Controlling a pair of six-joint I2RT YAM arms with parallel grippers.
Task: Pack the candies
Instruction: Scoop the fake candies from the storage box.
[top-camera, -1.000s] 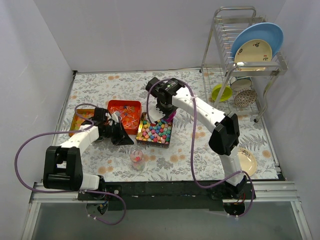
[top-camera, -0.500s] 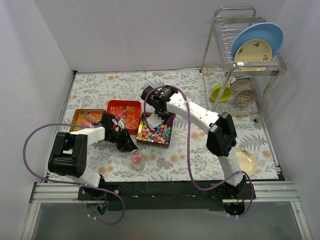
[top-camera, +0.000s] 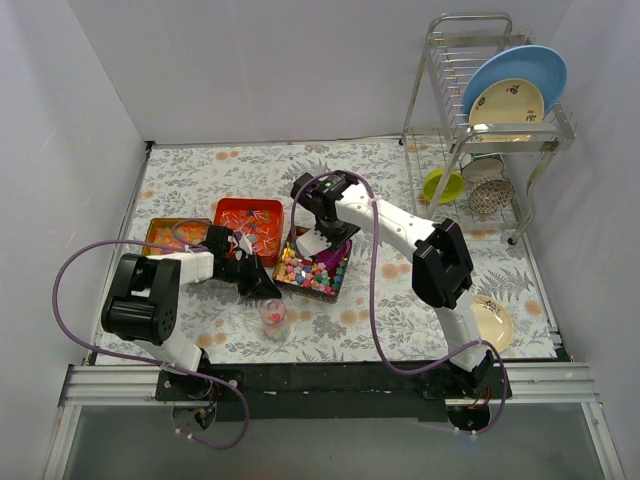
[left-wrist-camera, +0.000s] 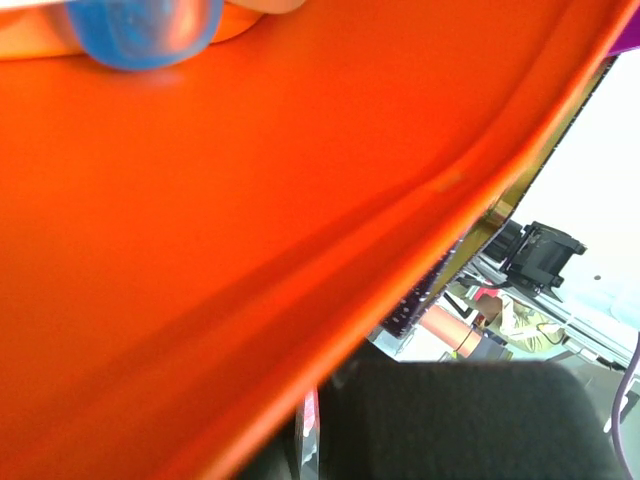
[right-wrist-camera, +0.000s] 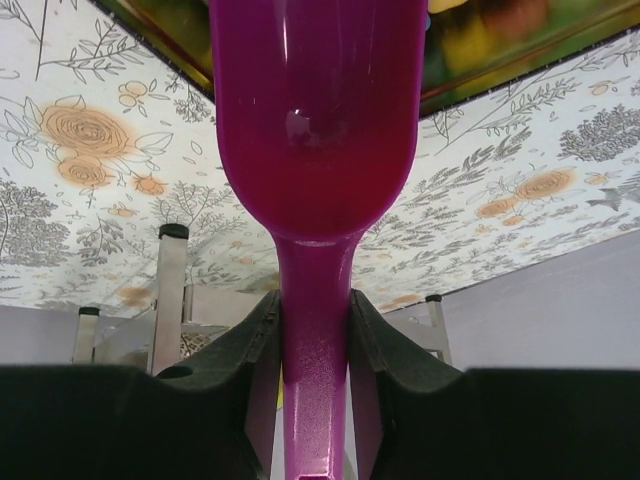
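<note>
The candies, pastel lumps, fill a dark square tin mid-table. My right gripper is shut on the handle of the purple scoop, whose bowl dips into the tin's right side. In the right wrist view the jaws clamp the scoop at its neck, over the tin's corner. My left gripper lies low between the red tray and the tin, shut. Its wrist view is filled by an orange-red wall with a blue candy on top and one black finger below.
A small clear cup with a few candies stands in front of the tin. An orange tray sits left of the red one. A dish rack with plates and bowls stands at the back right, and a plate lies near the right arm.
My left gripper has slid right and nearer, ending beside the tin's left corner. The right gripper has swung the scoop down and nearer, into the candies.
</note>
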